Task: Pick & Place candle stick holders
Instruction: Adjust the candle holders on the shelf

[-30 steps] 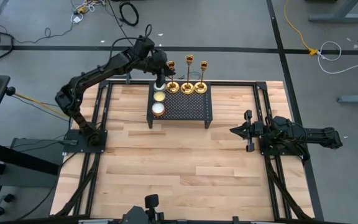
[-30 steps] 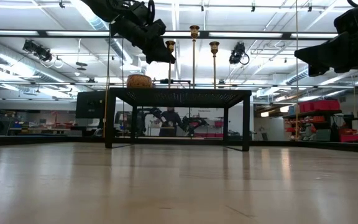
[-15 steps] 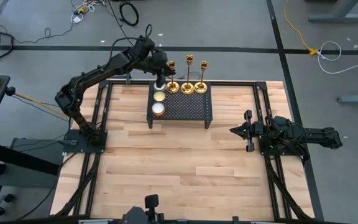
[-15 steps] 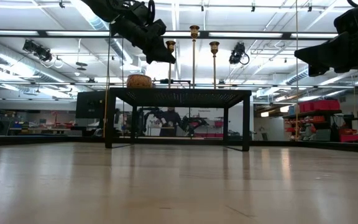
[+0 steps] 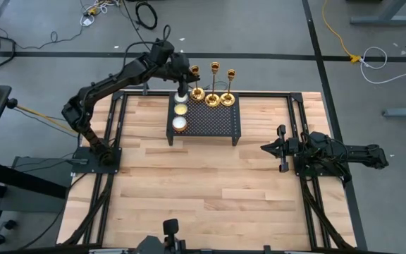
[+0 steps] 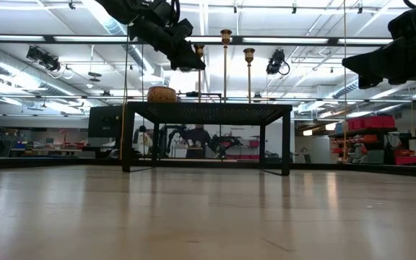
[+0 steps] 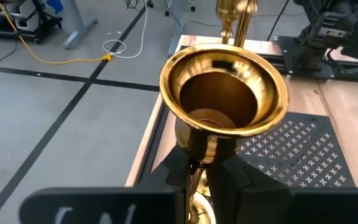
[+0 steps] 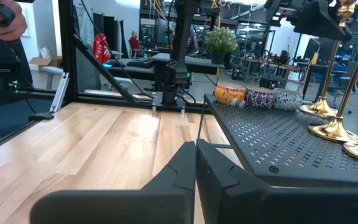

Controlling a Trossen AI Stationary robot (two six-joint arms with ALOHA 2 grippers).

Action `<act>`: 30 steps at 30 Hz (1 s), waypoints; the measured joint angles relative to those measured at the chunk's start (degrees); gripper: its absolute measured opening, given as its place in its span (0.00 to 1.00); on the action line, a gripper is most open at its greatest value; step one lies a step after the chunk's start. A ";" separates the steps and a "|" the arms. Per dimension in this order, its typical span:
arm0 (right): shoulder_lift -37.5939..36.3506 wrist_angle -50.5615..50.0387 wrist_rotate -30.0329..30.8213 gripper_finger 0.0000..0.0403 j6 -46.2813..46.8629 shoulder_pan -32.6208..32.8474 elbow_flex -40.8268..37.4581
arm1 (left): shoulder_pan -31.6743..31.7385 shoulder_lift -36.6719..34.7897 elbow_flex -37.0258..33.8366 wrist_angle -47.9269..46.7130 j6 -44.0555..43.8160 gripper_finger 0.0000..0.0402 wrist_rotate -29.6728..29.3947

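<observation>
Leftmost candlestick tilts in the left end effector's grip

In the high view's upper middle, the left end effector (image 5: 187, 73) is clamped on the stem of the leftmost shiny brass candlestick holder (image 5: 197, 87), whose round base has shifted right from a second ago and lifted at the black perforated metal rack (image 5: 217, 124); its stem now leans. The other two brass candlestick holders (image 5: 220, 95) stand unmoved on the rack's far edge. The right end effector (image 5: 279, 148), closed and empty, stays over the light wooden counter (image 5: 203, 190) at right.
</observation>
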 joint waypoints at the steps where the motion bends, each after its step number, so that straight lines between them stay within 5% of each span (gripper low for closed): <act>1: 0.00 0.00 0.00 0.03 0.00 -0.01 -0.01 | -0.01 0.01 0.54 -0.41 -0.03 0.10 -0.04; 12: 0.00 0.00 0.00 0.03 0.00 -0.01 0.01 | 0.03 -0.05 8.22 -8.34 0.04 0.09 -2.33; 30: 0.00 0.00 0.00 0.03 0.00 -0.01 0.01 | -4.54 -0.83 9.64 -15.68 -0.44 0.12 4.41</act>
